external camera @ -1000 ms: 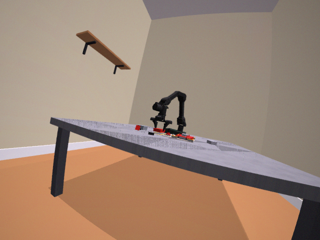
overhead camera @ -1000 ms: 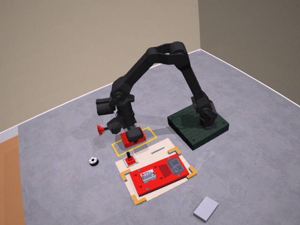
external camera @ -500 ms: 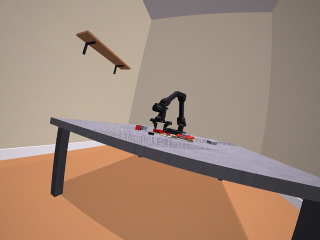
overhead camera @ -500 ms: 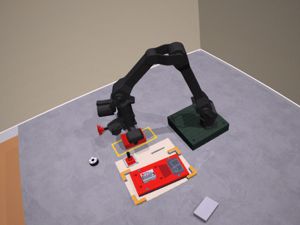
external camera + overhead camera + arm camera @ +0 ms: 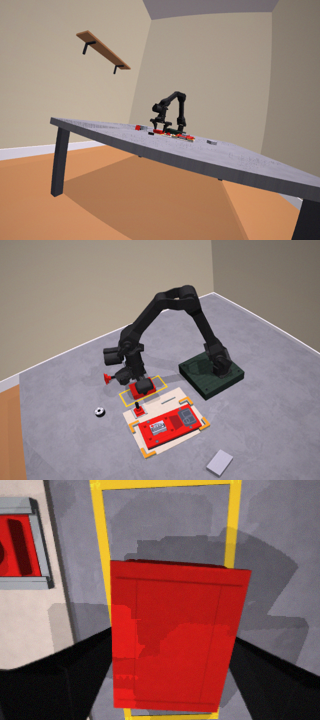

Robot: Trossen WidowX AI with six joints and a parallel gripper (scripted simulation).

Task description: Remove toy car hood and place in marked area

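Note:
The red hood (image 5: 134,392) (image 5: 157,131) (image 5: 175,630) is level between the fingers of my gripper (image 5: 140,389) (image 5: 160,130) (image 5: 171,636), which is shut on its two sides. It is over the yellow outline of the marked area (image 5: 122,400) (image 5: 101,525), on the table or very low above it; a small gap cannot be told. In the wrist view it covers part of both long yellow lines. The red toy car (image 5: 165,435) (image 5: 189,137) sits without its hood on the pale board (image 5: 155,407), with a grey block showing in its open bay.
A red piece with a black stem (image 5: 139,411) stands on the board beside the marked area. Another red piece (image 5: 106,378) is left of the gripper. A black-and-white wheel (image 5: 99,411) lies left, a grey block (image 5: 219,462) (image 5: 211,142) front right. The arm stands on a green base (image 5: 192,375).

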